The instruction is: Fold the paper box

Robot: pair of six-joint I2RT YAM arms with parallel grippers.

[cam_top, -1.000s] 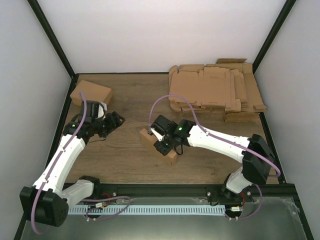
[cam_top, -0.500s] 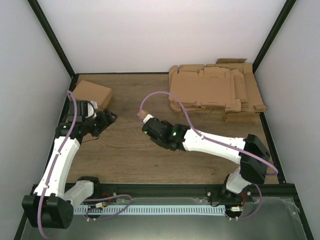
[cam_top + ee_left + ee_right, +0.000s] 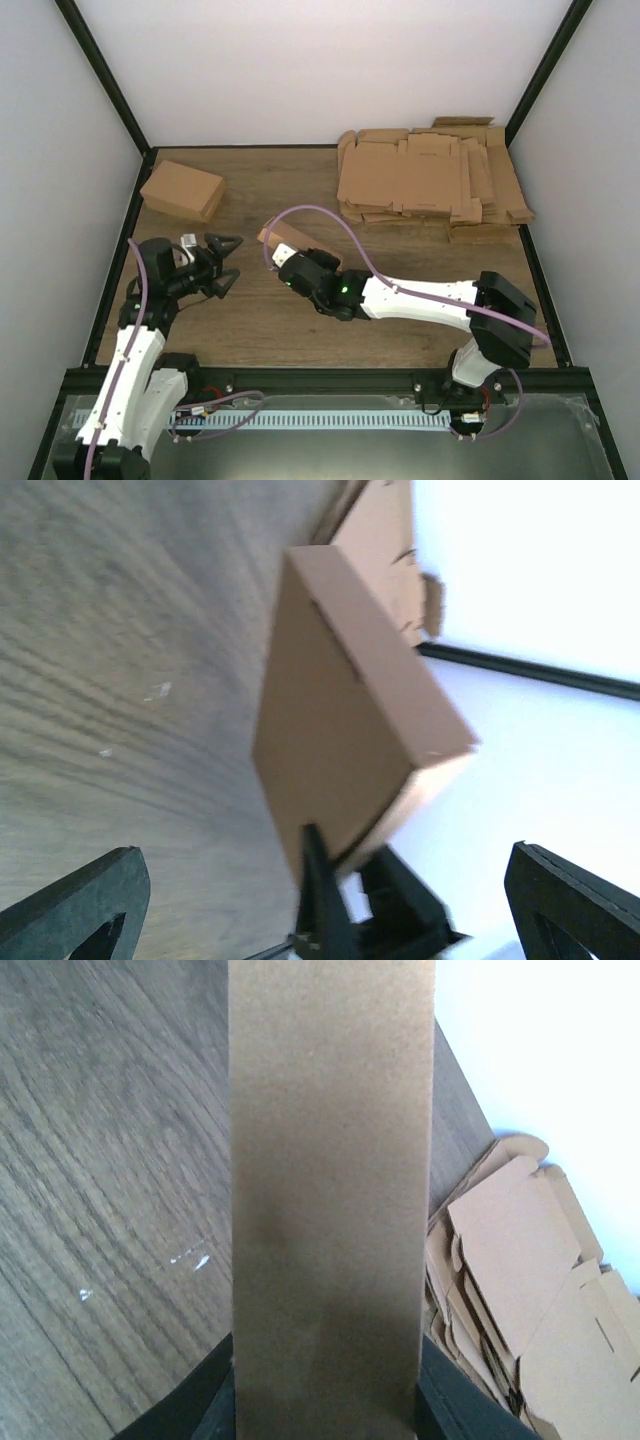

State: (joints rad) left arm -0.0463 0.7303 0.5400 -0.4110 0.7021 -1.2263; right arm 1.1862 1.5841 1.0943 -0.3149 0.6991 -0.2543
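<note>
While the left gripper [image 3: 228, 263] stands wide apart and empty, the right gripper [image 3: 288, 254] is clamped on the paper box [image 3: 274, 235], left of centre over the table [image 3: 260, 330]

From the left: another closed brown box [image 3: 182, 190] sits in the far left corner, then the spread left jaws face the paper box, which is held on edge and pinched across its broad faces at one end; the pile of flat blanks [image 3: 430, 185] lies far right. The paper box looks light, thin and easily dented, probably smooth enough to slip, so it is best gripped across flat faces near a folded edge. No print, label or brand shows on any cardboard
</note>
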